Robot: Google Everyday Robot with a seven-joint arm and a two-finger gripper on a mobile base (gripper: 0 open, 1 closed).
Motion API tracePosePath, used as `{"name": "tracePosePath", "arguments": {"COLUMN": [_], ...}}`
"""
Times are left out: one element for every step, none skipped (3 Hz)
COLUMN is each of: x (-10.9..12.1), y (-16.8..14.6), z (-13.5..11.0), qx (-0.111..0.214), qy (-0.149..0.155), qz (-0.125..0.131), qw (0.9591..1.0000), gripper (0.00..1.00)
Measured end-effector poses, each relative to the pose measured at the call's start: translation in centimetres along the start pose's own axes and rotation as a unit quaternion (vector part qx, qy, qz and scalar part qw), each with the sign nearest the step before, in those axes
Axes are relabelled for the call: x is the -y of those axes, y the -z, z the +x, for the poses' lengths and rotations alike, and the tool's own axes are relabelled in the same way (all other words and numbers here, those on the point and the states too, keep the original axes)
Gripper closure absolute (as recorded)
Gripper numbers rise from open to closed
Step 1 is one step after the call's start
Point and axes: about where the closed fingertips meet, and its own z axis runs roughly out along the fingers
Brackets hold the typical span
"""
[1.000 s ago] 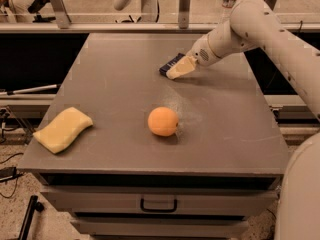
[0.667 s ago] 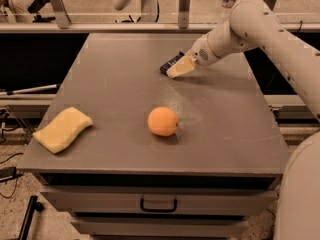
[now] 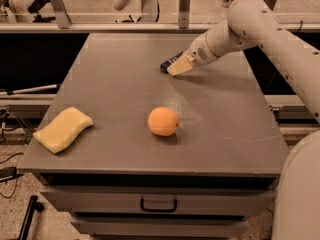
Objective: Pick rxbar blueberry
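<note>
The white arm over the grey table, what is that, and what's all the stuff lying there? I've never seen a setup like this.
The white jointed arm belongs to a mobile robot, whose rounded body fills the right edge. There is only one camera view, taken from above the table's front edge and looking down. At the arm's tip is the cream-coloured gripper, its grasping tool, low at the far side of the grey tabletop. It sits right against a small flat snack bar in a dark wrapper, the rxbar blueberry, which it is meant to pick up. The gripper has just closed on the bar. Nearer the camera lie a round orange fruit in the middle and a yellow wavy sponge at the left, both untouched.
</note>
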Motion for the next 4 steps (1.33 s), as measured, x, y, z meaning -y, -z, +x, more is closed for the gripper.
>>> {"name": "tracePosePath", "arguments": {"x": [0.0, -0.7, -2.5, -3.7], "y": [0.0, 2.1, 4.3, 5.4], "z": [0.0, -3.0, -6.8, -8.7], "qx": [0.000, 0.048, 0.105, 0.125], "qy": [0.000, 0.017, 0.047, 0.068], "qz": [0.000, -0.015, -0.057, -0.080], "qw": [1.0000, 0.9986, 0.9917, 0.9866], "gripper": [1.00, 1.00, 1.00, 1.00]}}
